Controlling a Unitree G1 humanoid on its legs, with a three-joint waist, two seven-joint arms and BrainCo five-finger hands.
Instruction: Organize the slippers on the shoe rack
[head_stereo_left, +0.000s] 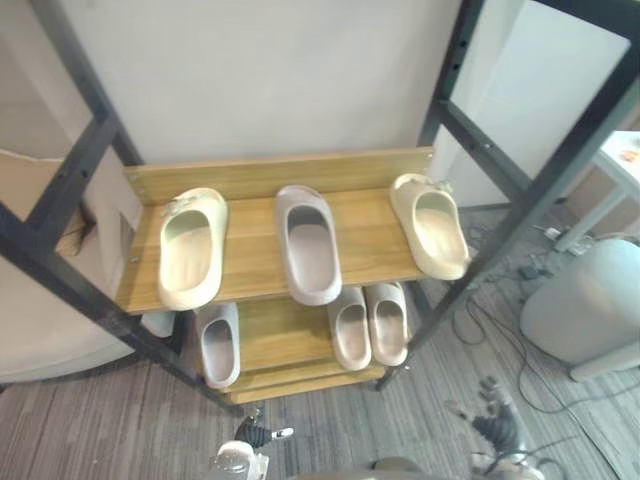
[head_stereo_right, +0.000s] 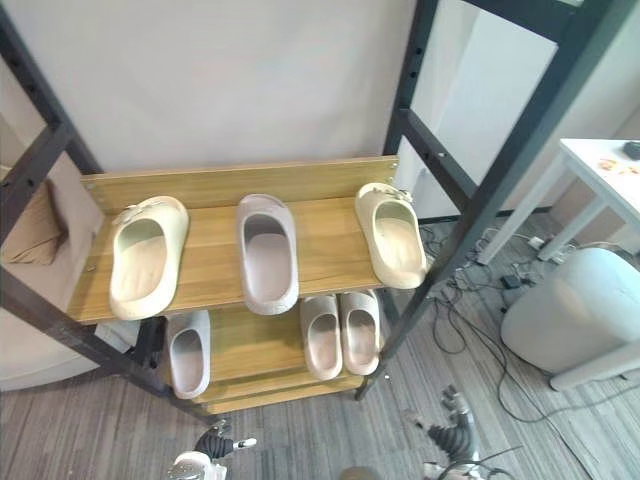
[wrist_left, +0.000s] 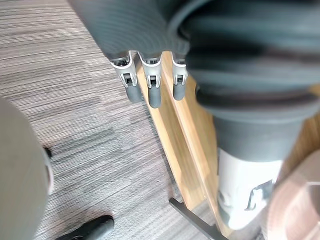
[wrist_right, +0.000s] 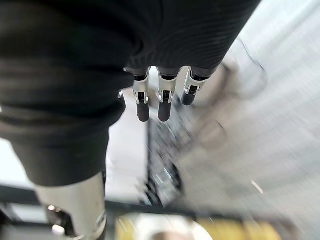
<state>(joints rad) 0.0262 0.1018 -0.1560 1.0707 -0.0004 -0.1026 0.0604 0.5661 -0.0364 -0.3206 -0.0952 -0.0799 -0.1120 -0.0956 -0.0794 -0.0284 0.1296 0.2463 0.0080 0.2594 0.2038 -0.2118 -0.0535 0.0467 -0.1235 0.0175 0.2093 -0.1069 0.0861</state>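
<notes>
Hanging low at the frame's bottom with fingers straight and empty, the left hand (wrist_left: 151, 90) and right hand (wrist_right: 162, 102) sit below the shoe rack (head_stereo_left: 280, 172), whose upper-centre grey slipper (head_stereo_left: 308, 245), lying front-to-back, splits the cream slippers (head_stereo_left: 188, 248), seemingly nearer the left.

slippers (head_stereo_left: 310, 245): smooth, matt, rubbery-looking
shelf boards (head_stereo_left: 255, 255): wood-grain, satin
frame (head_stereo_left: 541, 190): dark matt metal
floor (head_stereo_left: 90, 430): grey, streaked, matt

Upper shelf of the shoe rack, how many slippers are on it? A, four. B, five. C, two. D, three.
D: the upper shelf holds the left cream slipper, the grey slipper and the right cream slipper.
</notes>
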